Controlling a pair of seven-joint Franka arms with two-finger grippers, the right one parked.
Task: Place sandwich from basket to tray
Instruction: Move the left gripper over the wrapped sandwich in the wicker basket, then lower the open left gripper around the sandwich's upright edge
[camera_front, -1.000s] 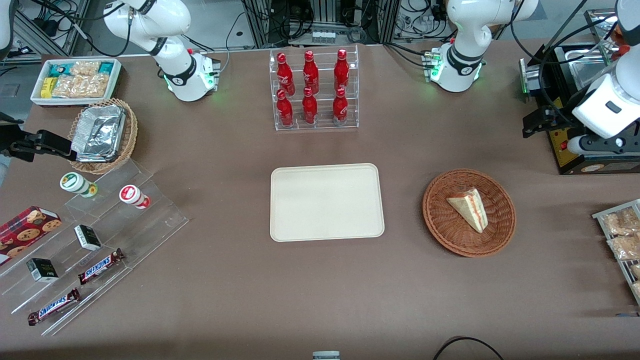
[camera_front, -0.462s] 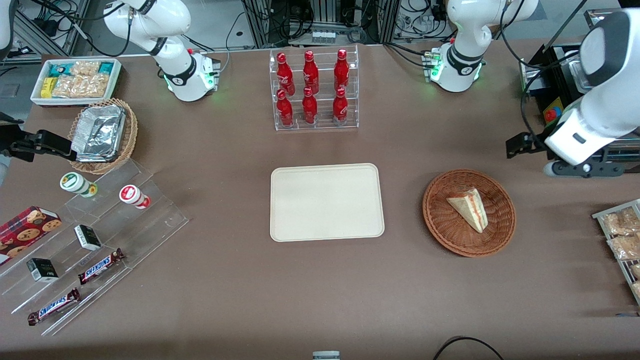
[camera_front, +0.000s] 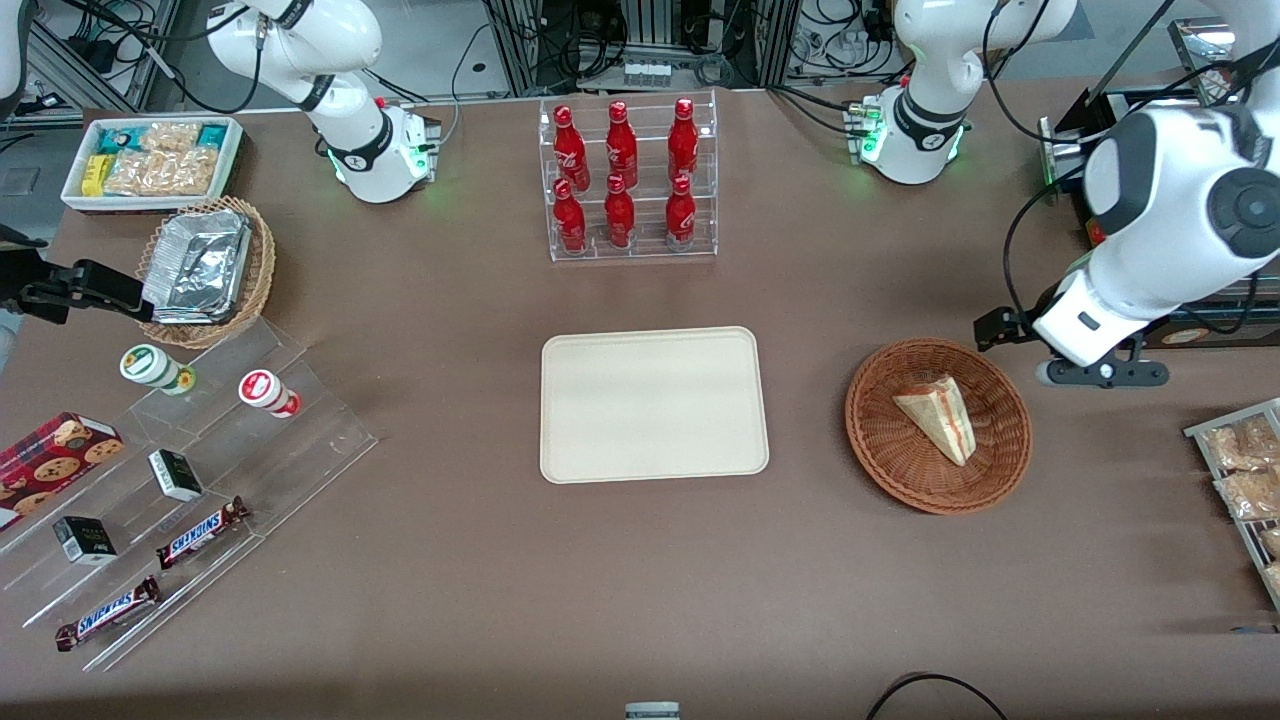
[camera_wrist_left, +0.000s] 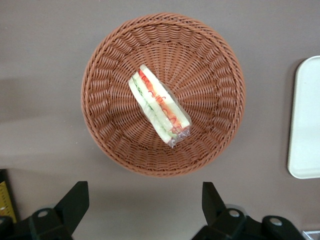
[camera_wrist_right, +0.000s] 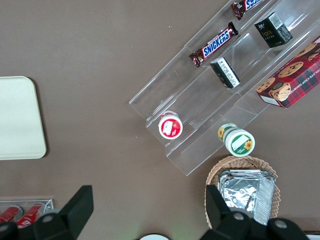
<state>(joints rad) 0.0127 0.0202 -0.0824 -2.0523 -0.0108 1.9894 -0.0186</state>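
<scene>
Overhead, gripper (camera_wrist_left: 145, 207) fingers (camera_wrist_left: 75, 202) spread wide, empty; one sandwich (camera_wrist_left: 159, 105) in one basket (camera_wrist_left: 110, 65) just ahead of fingertips; one tray (camera_wrist_left: 306, 125) off sideways.

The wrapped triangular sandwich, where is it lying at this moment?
The wrapped triangular sandwich lies in the round reddish-brown wicker basket, beside the cream rectangular tray, toward the working arm's end. The open tool hovers above the basket's edge.
</scene>
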